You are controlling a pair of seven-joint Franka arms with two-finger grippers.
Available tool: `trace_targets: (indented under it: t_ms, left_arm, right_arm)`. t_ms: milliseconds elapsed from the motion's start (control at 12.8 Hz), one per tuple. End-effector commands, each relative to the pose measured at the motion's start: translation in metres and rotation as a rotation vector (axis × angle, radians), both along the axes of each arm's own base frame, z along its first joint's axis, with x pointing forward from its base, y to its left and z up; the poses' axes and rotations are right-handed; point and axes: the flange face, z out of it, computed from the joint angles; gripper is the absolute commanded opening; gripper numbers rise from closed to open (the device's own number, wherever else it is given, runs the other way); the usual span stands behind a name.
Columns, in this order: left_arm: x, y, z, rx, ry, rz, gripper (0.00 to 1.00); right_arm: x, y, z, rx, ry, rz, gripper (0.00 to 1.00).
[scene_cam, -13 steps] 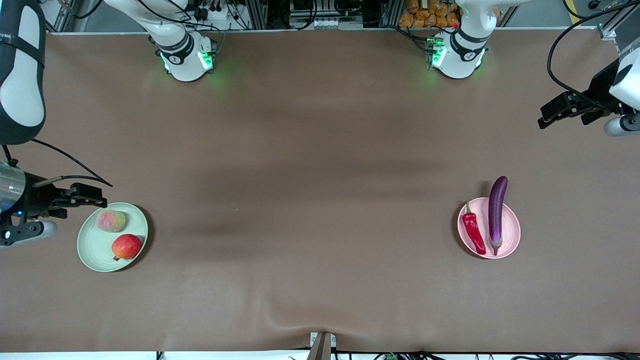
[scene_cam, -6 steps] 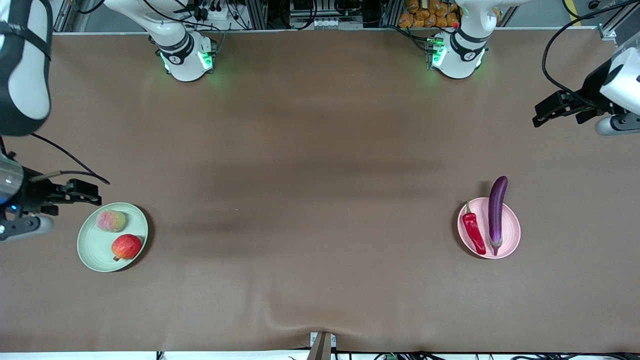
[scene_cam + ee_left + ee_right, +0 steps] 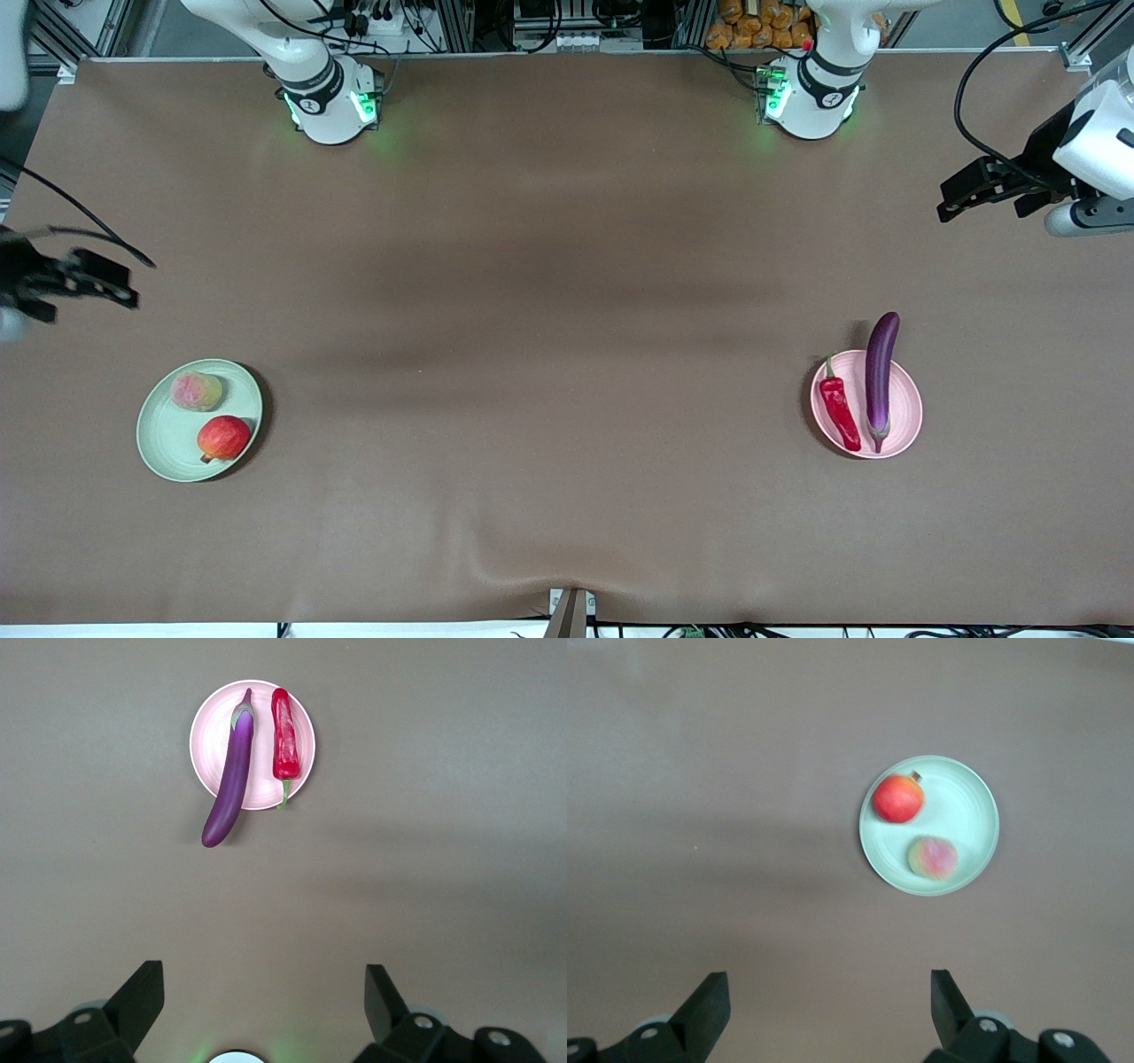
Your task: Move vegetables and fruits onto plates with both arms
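- At the right arm's end of the worktop (image 3: 567,292), the right tool (image 3: 102,282) is pulling up and away from the pale green plate (image 3: 159,439), its fingers spread and empty; a second ago it was hovering at the plate's rim.
- The red apple-like fruit (image 3: 223,436) and the fuzzy pink-green fruit (image 3: 197,391) are sitting on that plate.
- The left tool (image 3: 961,197) is holding nearly still, released, well apart from the pale pink plate (image 3: 908,416).
- The red chili pepper (image 3: 838,411) and the purple eggplant (image 3: 881,372) are lying on that plate, the eggplant overhanging its rim.
- With the right arm retreating, the transfer is looking finished.

High front camera facing both bases; 2 wrist cameras downward over plates.
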Motion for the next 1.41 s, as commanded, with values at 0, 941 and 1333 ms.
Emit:
trace_targets:
  t_ms: [0, 941, 1333]
  left_arm:
    - [-0.009, -0.003, 0.008, 0.006, 0.003, 0.002, 1.00]
    - [-0.023, -0.023, 0.023, 0.082, 0.001, -0.052, 1.00]
    - [-0.022, -0.007, 0.034, 0.073, -0.021, -0.034, 1.00]
  right_arm:
    - [-0.050, -0.016, 0.011, 0.009, -0.002, -0.034, 1.00]
    - [-0.076, -0.016, 0.033, -0.042, -0.039, -0.025, 1.00]
    - [-0.070, -0.004, 0.029, -0.043, -0.044, -0.005, 1.00]
